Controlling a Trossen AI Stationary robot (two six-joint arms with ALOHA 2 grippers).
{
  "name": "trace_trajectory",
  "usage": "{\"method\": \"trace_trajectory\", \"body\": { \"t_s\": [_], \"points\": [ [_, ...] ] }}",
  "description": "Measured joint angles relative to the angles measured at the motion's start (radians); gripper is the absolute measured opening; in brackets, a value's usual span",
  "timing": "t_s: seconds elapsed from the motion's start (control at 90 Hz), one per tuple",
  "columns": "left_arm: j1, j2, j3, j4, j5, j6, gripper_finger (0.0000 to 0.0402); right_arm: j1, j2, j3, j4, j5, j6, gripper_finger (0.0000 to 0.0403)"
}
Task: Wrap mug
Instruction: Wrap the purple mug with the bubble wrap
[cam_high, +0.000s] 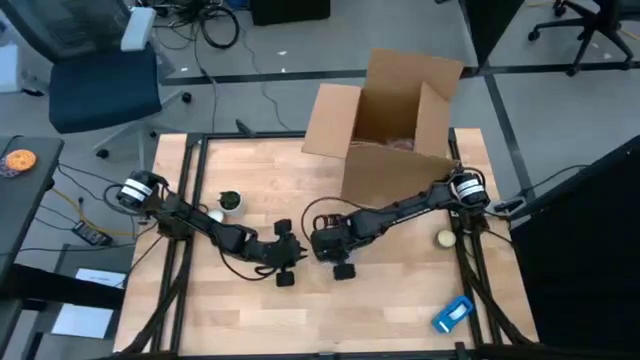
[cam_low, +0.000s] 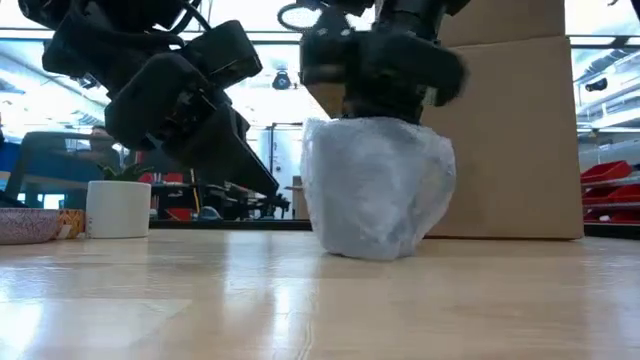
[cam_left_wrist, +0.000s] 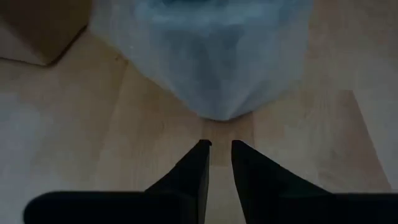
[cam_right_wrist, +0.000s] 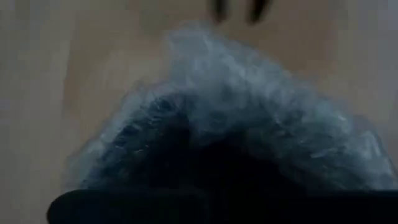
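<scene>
A rounded bundle of crinkled, translucent bubble wrap (cam_low: 377, 186) is seen standing on the smooth wooden table (cam_low: 320, 300). It is gripped at its top by the right end effector (cam_low: 385, 105), whose opening cannot be told. The left end effector (cam_left_wrist: 220, 148), fingers nearly closed and empty, is held just beside the bundle.

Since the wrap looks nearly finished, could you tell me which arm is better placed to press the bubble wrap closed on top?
Right, probably: the right pincer is on top of the wrapped mug, while the left pincer points at its side, fingers nearly together, apart from it.

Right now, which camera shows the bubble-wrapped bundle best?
The low view: the wrapped bundle stands whole on the table under the right claw. The left wrist view crops its top, the right wrist view blurs it, and the high view hides it.
</scene>
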Motion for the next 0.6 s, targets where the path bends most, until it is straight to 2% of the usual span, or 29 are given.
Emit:
{"method": "trace_trajectory", "body": {
  "t_s": [0.122, 0.333, 0.456, 0.6],
  "points": [
    [0.0, 0.0, 0.0, 0.0, -0.001, 0.0, 0.0053, 0.018, 0.0, 0.0, -0.016, 0.0, -0.258, 0.0],
    [0.0, 0.0, 0.001, -0.049, -0.001, 0.045, 0.0053, -0.018, 0.0, -0.004, 0.106, -0.198, -0.264, 0.0],
    [0.0, 0.0, 0.001, -0.178, 0.0, 0.049, 0.0053, -0.017, 0.0, -0.003, 0.093, -0.175, -0.325, 0.0],
    [-0.013, 0.0, 0.001, -0.277, 0.062, -0.041, 0.0053, -0.01, 0.0, -0.002, 0.035, -0.152, -0.586, 0.0]
  ]
}}
